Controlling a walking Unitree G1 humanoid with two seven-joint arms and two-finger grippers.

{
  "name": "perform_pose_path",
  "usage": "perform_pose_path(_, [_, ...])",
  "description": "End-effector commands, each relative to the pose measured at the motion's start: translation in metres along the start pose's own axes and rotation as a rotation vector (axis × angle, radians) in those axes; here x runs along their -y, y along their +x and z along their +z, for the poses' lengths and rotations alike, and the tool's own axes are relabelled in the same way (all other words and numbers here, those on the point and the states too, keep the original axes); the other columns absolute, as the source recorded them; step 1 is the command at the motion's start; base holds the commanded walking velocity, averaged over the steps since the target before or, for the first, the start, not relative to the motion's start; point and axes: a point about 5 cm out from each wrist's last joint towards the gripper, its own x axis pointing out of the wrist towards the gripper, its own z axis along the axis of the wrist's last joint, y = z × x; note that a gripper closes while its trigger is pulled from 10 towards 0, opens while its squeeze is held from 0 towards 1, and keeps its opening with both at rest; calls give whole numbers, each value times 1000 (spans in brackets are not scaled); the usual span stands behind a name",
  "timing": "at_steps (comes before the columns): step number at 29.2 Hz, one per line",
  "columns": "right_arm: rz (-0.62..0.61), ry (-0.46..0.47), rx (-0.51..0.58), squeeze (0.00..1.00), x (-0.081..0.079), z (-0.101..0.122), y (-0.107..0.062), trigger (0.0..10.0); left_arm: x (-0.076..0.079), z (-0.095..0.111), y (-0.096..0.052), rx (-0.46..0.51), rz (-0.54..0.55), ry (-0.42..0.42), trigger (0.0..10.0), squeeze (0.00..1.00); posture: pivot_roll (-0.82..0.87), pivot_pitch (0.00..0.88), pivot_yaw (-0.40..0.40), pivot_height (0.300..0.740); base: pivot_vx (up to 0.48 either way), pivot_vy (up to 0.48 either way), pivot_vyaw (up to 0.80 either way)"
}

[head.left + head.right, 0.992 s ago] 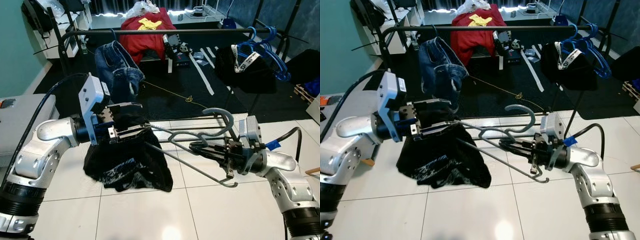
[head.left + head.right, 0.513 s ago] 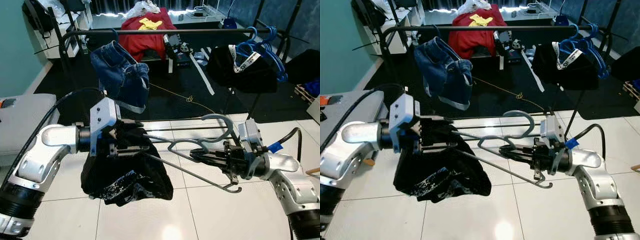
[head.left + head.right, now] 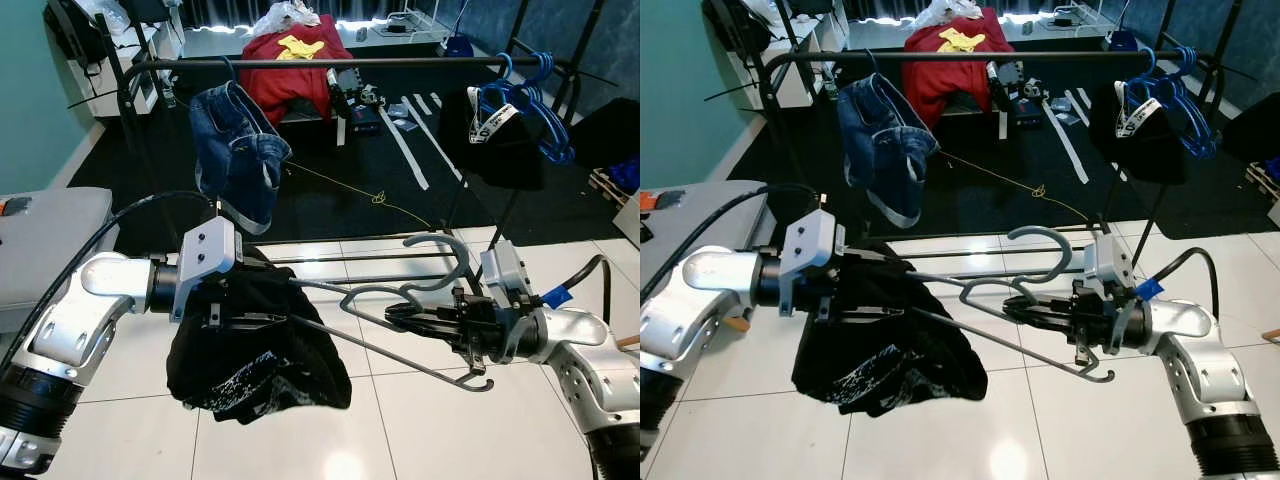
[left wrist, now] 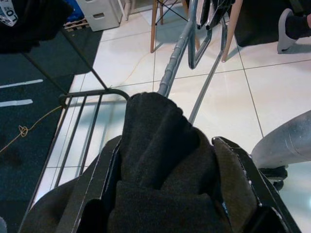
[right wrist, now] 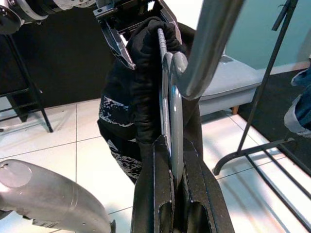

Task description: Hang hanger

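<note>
Right wrist view shows our right gripper with its two black fingers pressed together on the flat grey metal of one hanger, just below the thick rounded hook. From the head views the hanger is a single grey metal one, held roughly level between our two arms above the white tiled floor, its hook curling up beside the right gripper.

Left wrist view shows our left gripper with its two fingers spread around a bunched fold of one black garment, soft and knitted in look; whether the fingers press the hanger's end through the cloth we cannot tell, as the cloth covers it. The garment hangs in a heap from the hanger's left end, with a pale speckled print low on it.

Beyond, one black clothes rail spans the scene. On it hang one piece of blue denim at the left and a cluster of blue plastic hangers with a dark garment at the right; their number is too tangled to count. A red garment lies behind the rail, partly cut off by it. A grey cushioned seat sits at our left.
</note>
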Motion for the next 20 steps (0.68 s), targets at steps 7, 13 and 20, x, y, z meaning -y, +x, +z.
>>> perform_pose_path(7, [38, -47, 51, 0, -3, 15, 3, 10000, 2, -5, 1, -29, -30, -21, 10000, 0, 41, 85, 45, 740, 0, 0, 0])
perform_pose_path(13, [42, -47, 44, 0, -4, 14, 3, 10000, 1, -4, 0, -10, -43, -54, 0, 0, 43, 87, 45, 740, 0, 0, 0])
perform_pose_path(20, [44, -52, 28, 0, -4, 13, 3, 10000, 1, -2, 0, 18, -48, -95, 0, 0, 43, 88, 44, 740, 0, 0, 0])
